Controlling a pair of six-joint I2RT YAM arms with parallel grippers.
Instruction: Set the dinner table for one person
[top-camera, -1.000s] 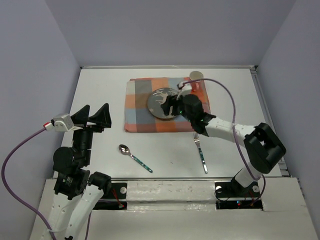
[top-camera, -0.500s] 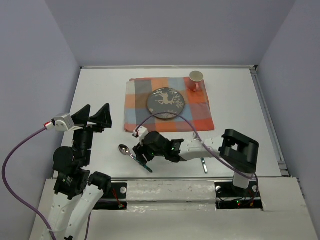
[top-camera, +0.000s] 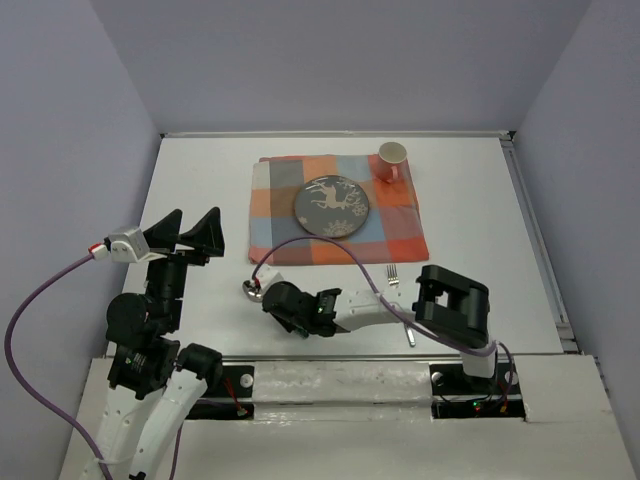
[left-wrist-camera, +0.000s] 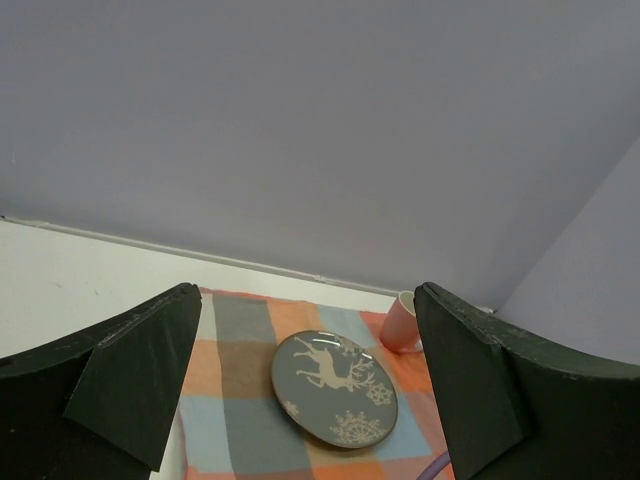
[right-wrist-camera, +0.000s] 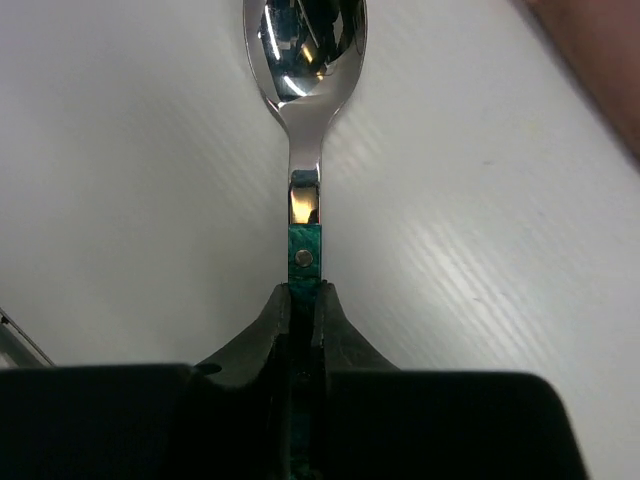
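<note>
On the white dinner table (top-camera: 196, 176) lies a spoon (top-camera: 249, 291) with a shiny bowl and a green handle. My right gripper (top-camera: 284, 308) is low over it and shut on the handle. The right wrist view shows the spoon (right-wrist-camera: 303, 150) pointing away from the right gripper (right-wrist-camera: 303, 295), its green handle pinched between the jaws. A grey deer plate (top-camera: 331, 205) sits on the checked cloth (top-camera: 285, 240), with a pink cup (top-camera: 390, 160) at the cloth's far right corner. My left gripper (top-camera: 190, 228) hangs raised at the left, open and empty.
A fork (top-camera: 393, 273) lies right of the spoon, partly under my right arm. A purple cable (top-camera: 320, 243) loops over the cloth's near edge. In the left wrist view the plate (left-wrist-camera: 335, 388) and the cup (left-wrist-camera: 402, 322) show between the fingers (left-wrist-camera: 130, 390).
My right arm swung from the plate down to the spoon near the table's front and shut on its handle. The left arm has not moved.
</note>
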